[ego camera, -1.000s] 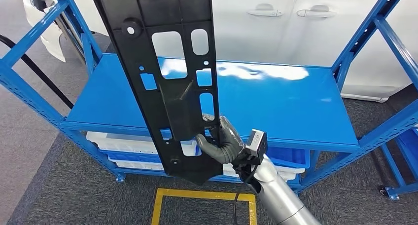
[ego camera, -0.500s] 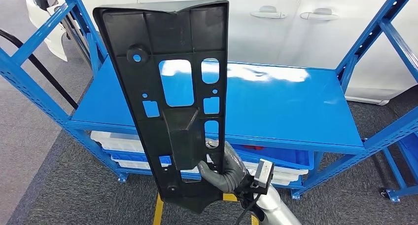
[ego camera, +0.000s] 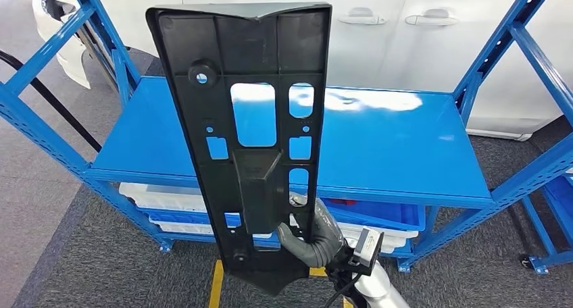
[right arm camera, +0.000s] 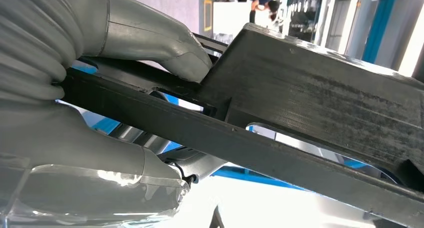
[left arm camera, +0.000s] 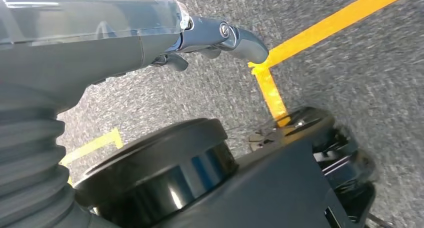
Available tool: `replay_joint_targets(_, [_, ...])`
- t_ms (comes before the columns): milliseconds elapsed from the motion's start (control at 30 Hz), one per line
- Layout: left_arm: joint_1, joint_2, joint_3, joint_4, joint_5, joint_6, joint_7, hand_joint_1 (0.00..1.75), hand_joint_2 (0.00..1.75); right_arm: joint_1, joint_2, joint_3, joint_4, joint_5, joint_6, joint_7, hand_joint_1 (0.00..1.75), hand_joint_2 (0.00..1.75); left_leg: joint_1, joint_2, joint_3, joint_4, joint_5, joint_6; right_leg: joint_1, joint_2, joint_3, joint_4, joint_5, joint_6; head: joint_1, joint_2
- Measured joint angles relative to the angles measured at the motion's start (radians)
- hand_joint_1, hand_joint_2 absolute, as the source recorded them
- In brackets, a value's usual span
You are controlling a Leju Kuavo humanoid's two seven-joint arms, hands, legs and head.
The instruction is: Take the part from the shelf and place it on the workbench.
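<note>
While my right robot hand grips the long black part near its bottom end, the part stands almost straight up in front of the blue shelf. It looks stiff and hard, like plastic, and I think it is light but top-heavy, so it could tip. A hold closer to the middle would be steadier. My left robot hand hangs over the floor, fingers open, holding nothing. The shelf posts stand close on both sides, so I must swing slowly.
</note>
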Motion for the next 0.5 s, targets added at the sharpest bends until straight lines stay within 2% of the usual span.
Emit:
replay_joint_targets(100, [0.002,0.000,0.000,0.000,-0.005,0.000,0.001,0.00,1.75,0.010,0.000,-0.006,-0.010,0.007,-0.011,-0.003,1.75,1.75,-0.003,-0.003,0.001,-0.018,0.002,0.018,0.001,0.000,-0.008,0.003,0.003,0.017,0.000,0.000])
replay_joint_targets(167, [0.001,-0.001,-0.001,0.000,-0.006,0.000,0.003,0.00,1.75,0.015,0.000,-0.008,-0.019,0.011,-0.017,-0.006,1.75,1.75,0.000,-0.002,0.002,-0.023,0.008,0.030,-0.002,0.000,-0.020,0.031,-0.018,0.028,0.000,0.000])
replay_joint_targets(200, [0.001,-0.001,-0.001,0.000,-0.006,0.001,0.003,0.00,1.75,0.018,0.000,-0.010,-0.023,0.012,-0.019,-0.006,1.75,1.75,0.002,0.000,0.002,-0.026,0.010,0.034,-0.003,0.000,-0.040,0.074,-0.045,0.033,0.000,0.000])
replay_joint_targets(267, [0.001,-0.001,-0.001,0.000,-0.004,0.003,0.003,0.00,1.75,0.024,0.000,-0.013,-0.027,0.010,-0.018,-0.007,1.75,1.75,0.001,0.002,0.000,-0.026,0.011,0.038,-0.006,0.000,-0.102,0.209,-0.109,0.042,0.000,0.000])
replay_joint_targets(300, [0.002,-0.001,-0.001,0.000,-0.002,0.004,0.002,0.00,1.75,0.028,0.000,-0.014,-0.027,0.007,-0.016,-0.007,1.75,1.75,0.000,0.002,-0.001,-0.025,0.011,0.038,-0.007,0.000,-0.130,0.267,-0.128,0.044,0.000,0.000])
replay_joint_targets(333, [0.002,-0.001,-0.001,0.000,0.000,0.005,0.002,0.00,1.75,0.032,0.000,-0.016,-0.026,0.001,-0.012,-0.007,1.75,1.75,0.000,0.002,-0.001,-0.025,0.011,0.038,-0.008,0.000,-0.142,0.292,-0.128,0.045,0.000,0.000])
replay_joint_targets(367, [0.002,-0.001,-0.001,0.000,0.002,0.006,0.001,0.00,1.75,0.036,0.000,-0.018,-0.026,-0.007,-0.008,-0.007,1.75,1.75,0.000,0.003,0.000,-0.025,0.011,0.038,-0.009,-0.001,-0.135,0.276,-0.109,0.044,0.000,0.000])
replay_joint_targets(400, [0.002,-0.001,-0.001,0.000,0.003,0.007,0.000,0.00,1.75,0.038,0.000,-0.022,-0.026,-0.018,-0.003,-0.008,1.75,1.75,0.000,0.005,0.002,-0.025,0.010,0.038,-0.009,-0.003,-0.107,0.221,-0.075,0.041,0.000,0.000])
replay_joint_targets(433, [0.002,-0.001,-0.001,0.000,0.004,0.008,-0.001,0.00,1.75,0.038,0.000,-0.026,-0.026,-0.028,0.000,-0.008,1.75,1.75,0.000,0.007,0.004,-0.025,0.008,0.037,-0.008,-0.016,-0.070,0.145,-0.040,0.036,0.000,0.000])
replay_joint_targets(500, [0.005,-0.001,-0.001,0.000,0.004,0.009,-0.002,0.00,1.75,0.039,0.000,-0.035,-0.026,-0.048,0.001,-0.010,1.75,1.75,-0.005,0.012,0.006,-0.023,0.004,0.030,0.000,-0.043,-0.015,0.028,-0.001,0.024,0.000,0.000])
